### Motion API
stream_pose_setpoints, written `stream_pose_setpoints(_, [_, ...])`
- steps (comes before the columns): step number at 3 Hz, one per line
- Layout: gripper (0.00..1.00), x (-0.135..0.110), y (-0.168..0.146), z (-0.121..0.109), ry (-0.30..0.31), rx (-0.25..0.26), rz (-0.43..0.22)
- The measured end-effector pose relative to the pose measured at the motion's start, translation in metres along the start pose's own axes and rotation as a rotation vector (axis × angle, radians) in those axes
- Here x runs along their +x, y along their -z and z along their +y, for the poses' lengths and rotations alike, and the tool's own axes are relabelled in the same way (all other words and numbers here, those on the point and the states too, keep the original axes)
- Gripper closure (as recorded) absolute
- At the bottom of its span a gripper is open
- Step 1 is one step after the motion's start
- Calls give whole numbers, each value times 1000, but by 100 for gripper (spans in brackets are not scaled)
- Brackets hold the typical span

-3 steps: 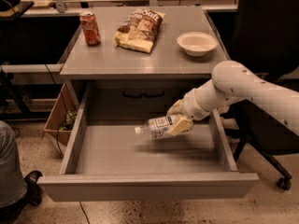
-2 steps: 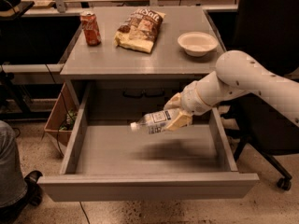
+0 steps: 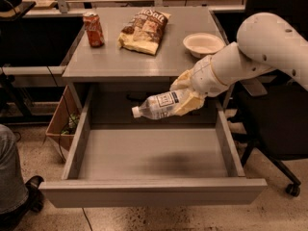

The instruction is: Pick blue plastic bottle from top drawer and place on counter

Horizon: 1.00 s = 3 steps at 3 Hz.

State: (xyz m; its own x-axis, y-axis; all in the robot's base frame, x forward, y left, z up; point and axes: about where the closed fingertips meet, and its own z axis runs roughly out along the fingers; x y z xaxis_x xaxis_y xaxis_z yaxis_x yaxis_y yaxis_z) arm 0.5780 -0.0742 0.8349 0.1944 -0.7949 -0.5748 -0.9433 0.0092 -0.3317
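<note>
1. The blue plastic bottle (image 3: 161,105) is gripped by the claw (image 3: 186,100), which is closed around its base end.
2. It is held nearly level in the air above the open top drawer (image 3: 154,192), cap pointed to 9 o'clock.
3. The table (image 3: 144,64) is seen at 12 o'clock of the bottle and is not touched by it.

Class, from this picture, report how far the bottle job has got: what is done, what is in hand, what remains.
Done: the gripper is shut on the blue plastic bottle, which hangs clear above the open top drawer. In hand: carrying it, lying sideways, cap to the left. Left: raising it and setting it on the counter.
</note>
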Motion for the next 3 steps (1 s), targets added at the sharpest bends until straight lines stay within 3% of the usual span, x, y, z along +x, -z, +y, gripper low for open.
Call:
stream_pose_setpoints(2, [100, -14, 1, -4, 30, -4, 21])
stream_pose_setpoints(3, [100, -46, 16, -21, 83, -1, 47])
